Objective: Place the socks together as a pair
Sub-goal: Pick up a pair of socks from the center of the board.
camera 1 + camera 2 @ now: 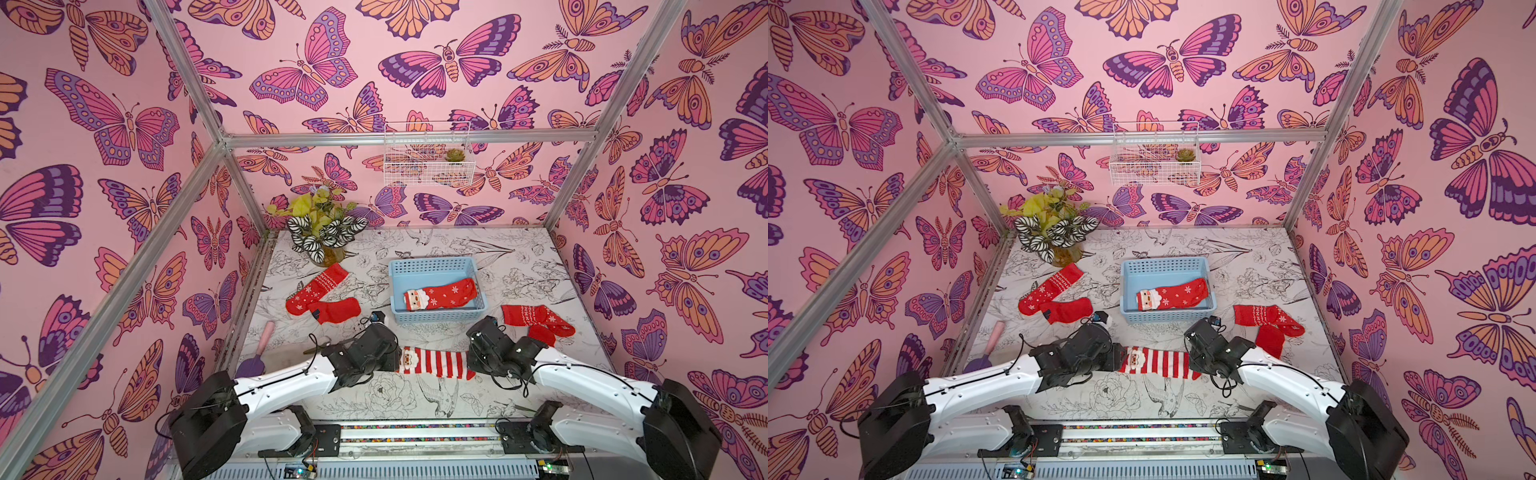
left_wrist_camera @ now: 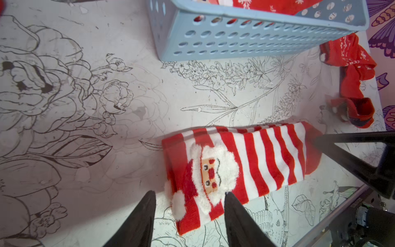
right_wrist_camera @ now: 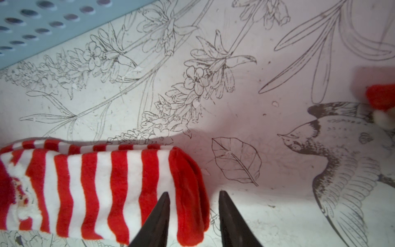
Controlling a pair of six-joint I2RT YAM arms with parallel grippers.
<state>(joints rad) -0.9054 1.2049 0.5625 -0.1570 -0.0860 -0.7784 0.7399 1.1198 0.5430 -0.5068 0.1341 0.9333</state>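
Observation:
Two red-white striped Santa-faced socks [image 1: 436, 362] lie stacked lengthwise on the table between my arms, also seen in a top view [image 1: 1163, 363]. My left gripper [image 2: 190, 193] is open, its fingertips on either side of the Santa-face cuff end [image 2: 213, 171] and holding nothing. My right gripper [image 3: 194, 193] is open over the red toe end [image 3: 190, 192], one fingertip above the stripes, the other above bare table. A Santa-faced snowflake sock [image 1: 440, 295] lies in the blue basket [image 1: 436, 262].
A white-patterned sock [image 1: 316, 289] and a plain red sock [image 1: 336, 309] lie at the back left. Two more red socks [image 1: 536, 322] lie at the right edge. A potted plant [image 1: 322, 232] stands at the back left and a pink-handled scoop [image 1: 257, 353] lies by the left wall.

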